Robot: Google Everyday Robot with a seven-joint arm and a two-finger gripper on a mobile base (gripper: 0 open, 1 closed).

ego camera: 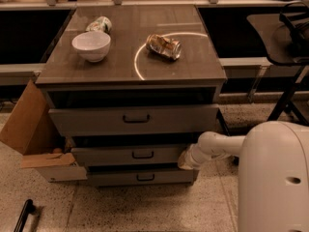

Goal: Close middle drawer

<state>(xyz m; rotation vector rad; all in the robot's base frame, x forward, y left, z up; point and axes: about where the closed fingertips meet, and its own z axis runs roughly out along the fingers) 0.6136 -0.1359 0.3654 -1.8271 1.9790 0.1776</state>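
The middle drawer (129,154) is the second of three grey fronts, narrow, with a small dark bar handle (143,154) at its centre. It stands slightly out from the cabinet, with a dark gap above it. My gripper (185,161) is at the drawer's right end, at the end of my white arm (217,146), touching or right against the front's right edge. The taller top drawer (135,119) stands out further. The lowest drawer (142,177) sits below.
On the cabinet top (130,64) stand a white bowl (91,46), a crushed can (164,46) and a second can (99,24). An open cardboard box (34,134) leans at the cabinet's left. A dark chair (285,37) stands at right. My white base (275,178) fills the lower right.
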